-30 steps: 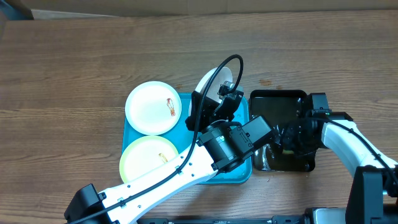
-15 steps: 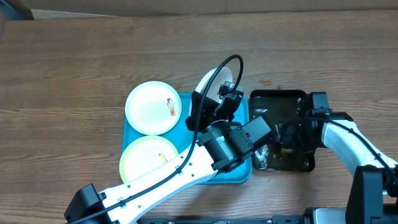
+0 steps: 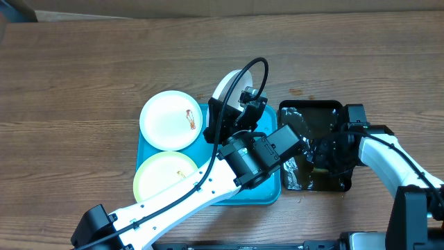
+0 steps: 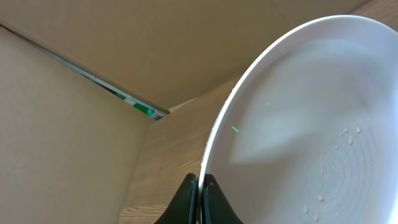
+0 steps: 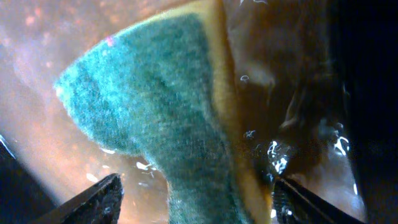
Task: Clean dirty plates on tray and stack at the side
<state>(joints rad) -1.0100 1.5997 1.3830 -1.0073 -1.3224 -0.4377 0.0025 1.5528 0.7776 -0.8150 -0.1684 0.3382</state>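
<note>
in the last second the left fingers (image 4: 200, 186), pinched shut on the rim of a round white plate (image 4: 298, 124), have tipped it higher on edge over the far right corner of the turquoise plastic tray (image 3: 267, 198). the right fingers (image 5: 196, 186) have narrowed slightly but stand open around a green-and-yellow sponge (image 5: 161, 112) in the wet black tray (image 3: 312, 107). carrying the plate away looks next. the held plate shows pale specks and no smear. the second white plate (image 3: 170, 119) and the pale yellow plate (image 3: 165, 177) lie flat, smeared red.
</note>
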